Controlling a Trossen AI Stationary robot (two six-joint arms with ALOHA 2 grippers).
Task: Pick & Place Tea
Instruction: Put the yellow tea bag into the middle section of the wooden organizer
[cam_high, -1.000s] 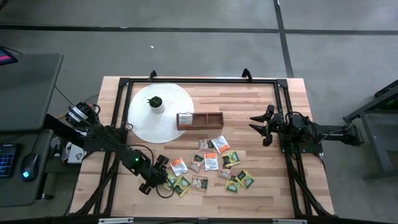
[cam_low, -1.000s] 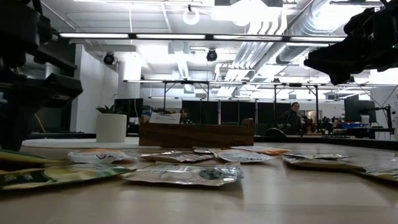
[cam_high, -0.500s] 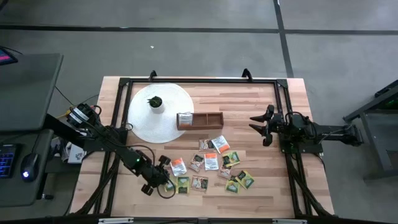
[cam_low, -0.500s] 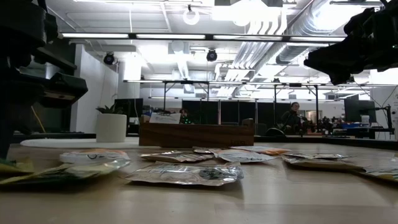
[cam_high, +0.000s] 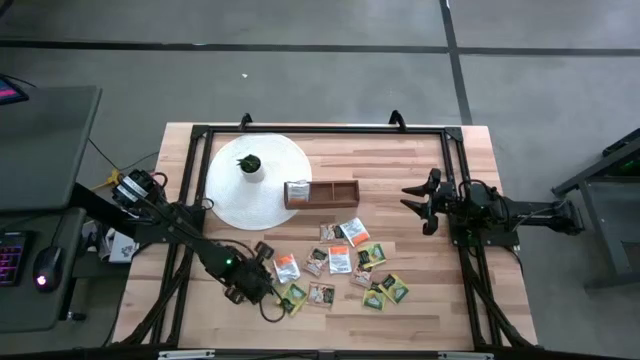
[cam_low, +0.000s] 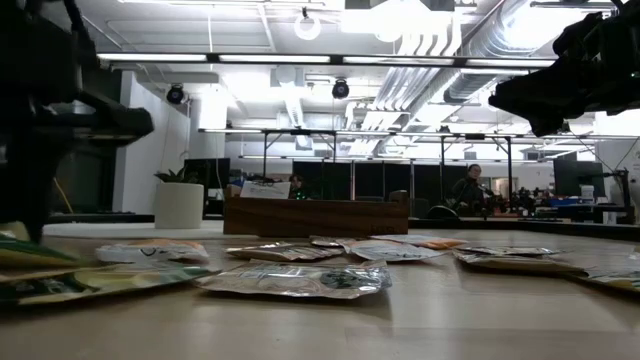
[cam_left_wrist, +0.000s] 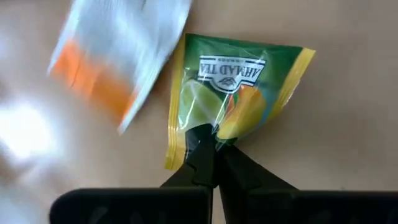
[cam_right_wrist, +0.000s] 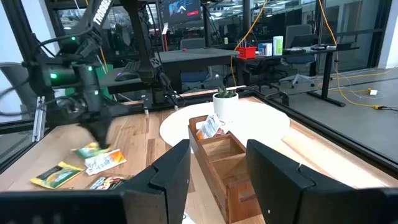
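Note:
Several small tea sachets (cam_high: 345, 262) lie scattered flat on the wooden table, near its front. My left gripper (cam_left_wrist: 214, 144) points steeply down at the left end of the scatter and is shut on a green-and-yellow sachet (cam_left_wrist: 233, 87). An orange-and-white sachet (cam_left_wrist: 112, 62) lies just beside it. In the right wrist view the left arm (cam_right_wrist: 78, 93) stands over that sachet (cam_right_wrist: 89, 150). My right gripper (cam_high: 420, 200) hovers level and open at the table's right, touching nothing. My left gripper pinches the green-and-yellow sachet at the middle of one edge (cam_left_wrist: 216, 132) between its two fingertips. The fingers come from above, pointing steeply down. The foil puckers at the pinch. The sachet hangs tilted below the fingers; whether its far edge still touches the table I cannot tell.
A long brown wooden box (cam_high: 322, 193) stands mid-table, with one sachet upright in its left compartment. A white round disc (cam_high: 275, 195) with a small potted plant (cam_high: 249, 165) lies at the far left. A black frame (cam_high: 452, 135) runs round the table's edges.
My left gripper has shut on the green-and-yellow sachet and risen a little, tipping steeper. The sachet's pinched edge has come up off the table with it. The other sachets have stayed where they were.

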